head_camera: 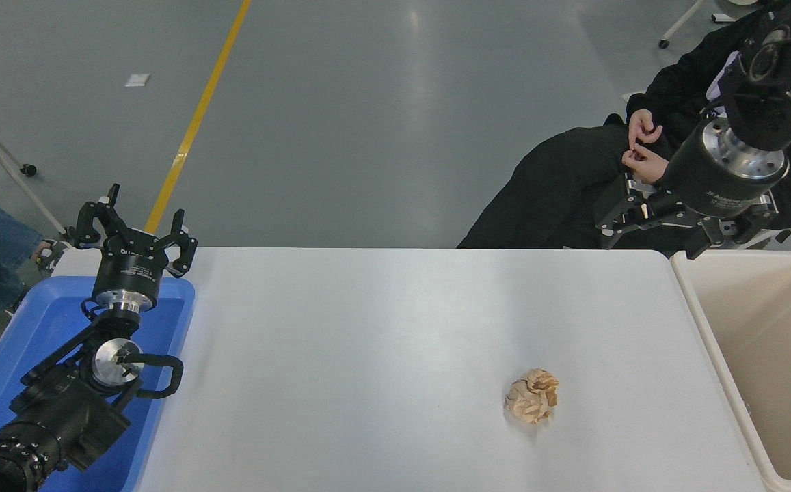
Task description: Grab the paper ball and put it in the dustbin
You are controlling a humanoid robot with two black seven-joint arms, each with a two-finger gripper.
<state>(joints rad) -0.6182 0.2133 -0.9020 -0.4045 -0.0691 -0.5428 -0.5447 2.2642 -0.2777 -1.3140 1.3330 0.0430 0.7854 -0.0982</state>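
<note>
The paper ball [532,396], a crumpled tan wad, lies on the white table [381,342] toward the front right. The beige dustbin [708,328] stands at the table's right end, and the part of its inside that shows holds nothing. My right gripper [675,236] hangs high above the table's far right corner, just left of the dustbin's far rim and well beyond the ball. Its jaws are spread open with nothing between them. My left gripper [137,222] is parked open over the blue tray at the lower left.
A blue tray [39,321] sits at the table's left end under the left arm. A person in black sits beyond the far right corner, hands [643,152] close to my right arm. Another person's leg shows at the left edge.
</note>
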